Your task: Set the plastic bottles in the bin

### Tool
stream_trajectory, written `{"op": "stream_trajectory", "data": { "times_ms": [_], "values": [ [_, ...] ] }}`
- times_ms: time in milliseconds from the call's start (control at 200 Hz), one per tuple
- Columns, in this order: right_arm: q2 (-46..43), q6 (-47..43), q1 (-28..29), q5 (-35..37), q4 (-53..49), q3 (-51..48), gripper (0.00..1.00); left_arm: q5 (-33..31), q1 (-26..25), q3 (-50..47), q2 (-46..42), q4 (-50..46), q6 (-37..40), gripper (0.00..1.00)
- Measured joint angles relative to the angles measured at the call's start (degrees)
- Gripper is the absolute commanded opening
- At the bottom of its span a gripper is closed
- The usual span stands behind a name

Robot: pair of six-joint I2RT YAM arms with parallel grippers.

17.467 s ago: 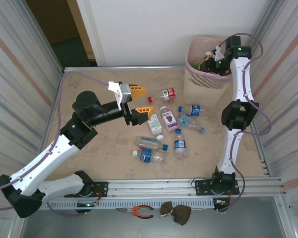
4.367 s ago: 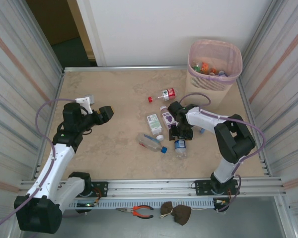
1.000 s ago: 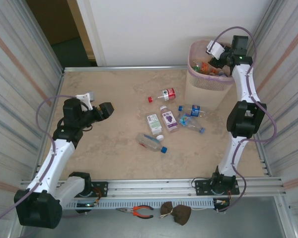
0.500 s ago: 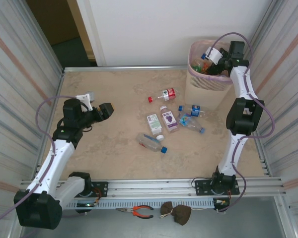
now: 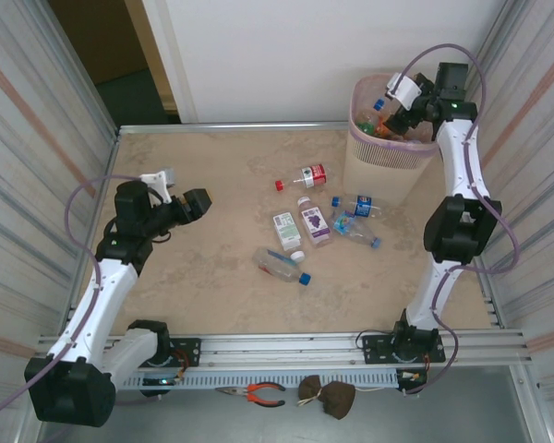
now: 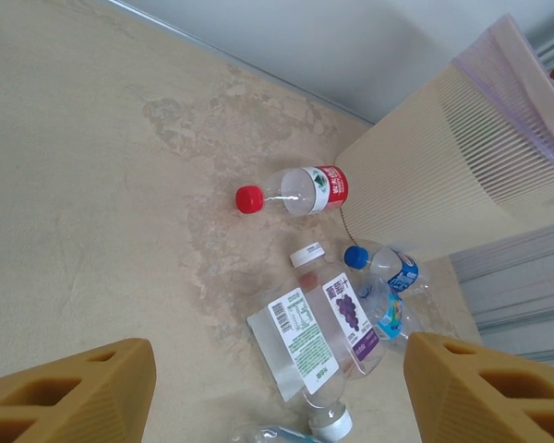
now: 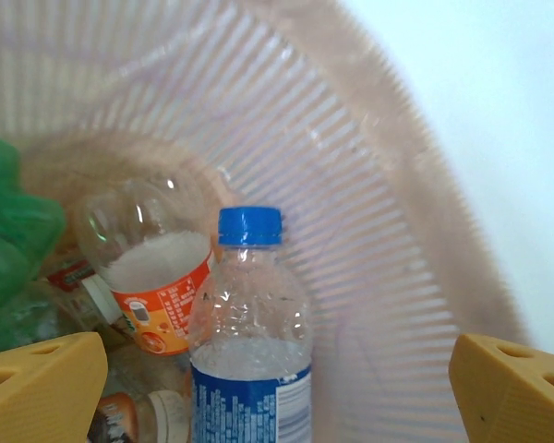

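Jaws on the right arm stand wide apart over the bin (image 5: 388, 155) in the far right corner, gripping nothing. Below them inside, a blue-capped bottle (image 7: 249, 341) rests against an orange-labelled one (image 7: 152, 272). Left jaws, likewise apart and empty, hang over the left side of the tabletop (image 5: 212, 157). More plastic bottles lie mid-tabletop, among them a red-capped one (image 5: 305, 175) and a grape-labelled one (image 5: 313, 222).

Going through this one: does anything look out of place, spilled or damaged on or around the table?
Nothing looks spilled or damaged. The odd items are orange-handled pliers and a brown pouch-like lump, which lie on the ledge below the arm bases, off the table. Six plastic bottles lie on their sides mid-table, not yet binned.
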Motion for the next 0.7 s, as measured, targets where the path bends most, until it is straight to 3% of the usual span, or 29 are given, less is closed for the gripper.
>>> {"op": "stream_trajectory", "data": {
  "times_ms": [165,346,701],
  "values": [
    [-4.87,4.26,1.95,1.66,-2.08,-0.02,0.94,0.02,-0.92,0.09,0.26,-0.09,-0.22,0.67],
    [-12.72,12.98,4.76,3.80,-1.38,-6.45,0.94,-3.93,-7.10,0.90,1.44,-2.82,-1.22,0.66],
    [-33.35,32.30,5.46,4.57,6.95,-29.14,0.93,-21.77,-24.06,5.75,7.08,-13.00,-10.25,0.65]
  ]
}}
